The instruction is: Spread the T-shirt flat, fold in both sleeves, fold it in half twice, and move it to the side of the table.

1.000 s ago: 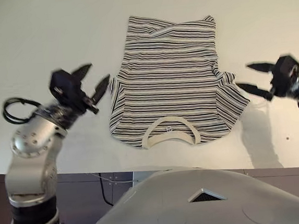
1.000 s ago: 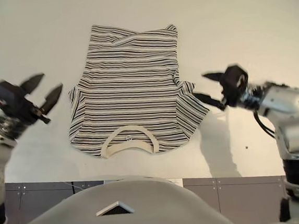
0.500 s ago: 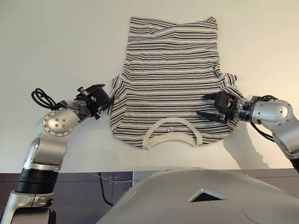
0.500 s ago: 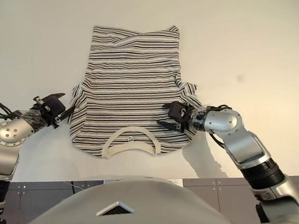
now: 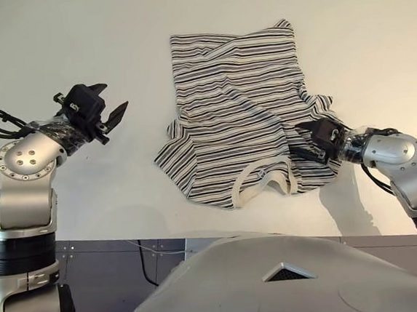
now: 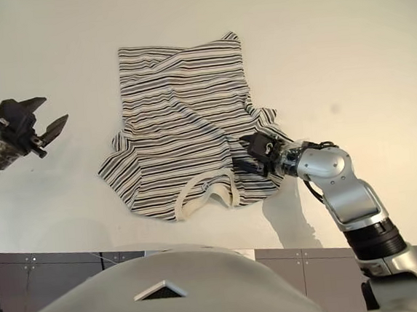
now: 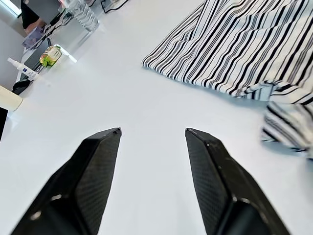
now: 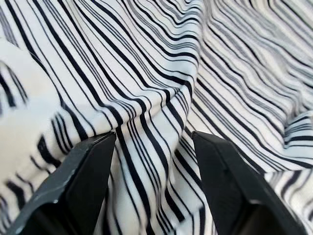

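Left eye view: left tool [image 5: 112,99] hangs above the bare white table [image 5: 52,38], left of the shirt and apart from it, fingers partly open, holding nothing. Striped T-shirt [image 5: 237,102] lies mid-table, rumpled, with its cream collar [image 5: 266,184] skewed at the near end. Right tool [image 5: 302,140] rests on the shirt's near right part, fingers [image 8: 88,171] parted with a raised fold of cloth between them.

A white worktop [image 5: 52,38] is seen; a black-and-white striped T-shirt [image 5: 235,88] is laid directly on it, rumpled rather than flat; its cream collar [image 5: 266,186] is turned toward the worktop's near edge, its hem [image 5: 227,34] away from that edge.
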`<control>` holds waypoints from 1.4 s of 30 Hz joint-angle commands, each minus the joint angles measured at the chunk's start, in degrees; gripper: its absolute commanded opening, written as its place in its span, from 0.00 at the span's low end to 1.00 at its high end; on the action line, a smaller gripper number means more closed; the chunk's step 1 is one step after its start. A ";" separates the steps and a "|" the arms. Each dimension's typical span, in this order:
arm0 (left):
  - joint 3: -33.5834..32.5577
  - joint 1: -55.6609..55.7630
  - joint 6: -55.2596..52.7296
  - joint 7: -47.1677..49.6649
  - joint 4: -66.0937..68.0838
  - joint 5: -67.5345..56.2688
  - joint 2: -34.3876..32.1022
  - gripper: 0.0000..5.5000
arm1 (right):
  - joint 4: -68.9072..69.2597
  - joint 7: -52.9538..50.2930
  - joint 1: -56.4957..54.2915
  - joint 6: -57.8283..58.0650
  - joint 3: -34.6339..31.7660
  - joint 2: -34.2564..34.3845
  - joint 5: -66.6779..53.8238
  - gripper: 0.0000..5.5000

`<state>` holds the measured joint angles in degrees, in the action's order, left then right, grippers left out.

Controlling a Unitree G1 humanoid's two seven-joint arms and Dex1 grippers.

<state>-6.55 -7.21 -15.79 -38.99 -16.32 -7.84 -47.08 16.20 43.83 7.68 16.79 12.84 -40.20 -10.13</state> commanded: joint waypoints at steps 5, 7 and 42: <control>18.50 -6.87 -2.52 -1.72 -7.76 5.16 3.68 0.44 | -3.87 -0.49 -11.12 1.40 -4.75 1.58 -0.85 0.52; 21.89 -9.21 0.49 -1.18 -3.65 11.31 1.19 0.44 | -7.80 -1.87 -12.64 -0.07 -4.40 1.34 2.23 0.52; 19.22 0.68 5.60 8.03 10.33 18.09 6.63 0.44 | -24.35 -14.92 -23.76 -1.95 3.13 12.14 22.88 0.52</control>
<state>12.21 -5.78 -9.04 -31.10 -8.24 8.01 -40.47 -12.27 26.95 -16.75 12.22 16.88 -25.81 12.79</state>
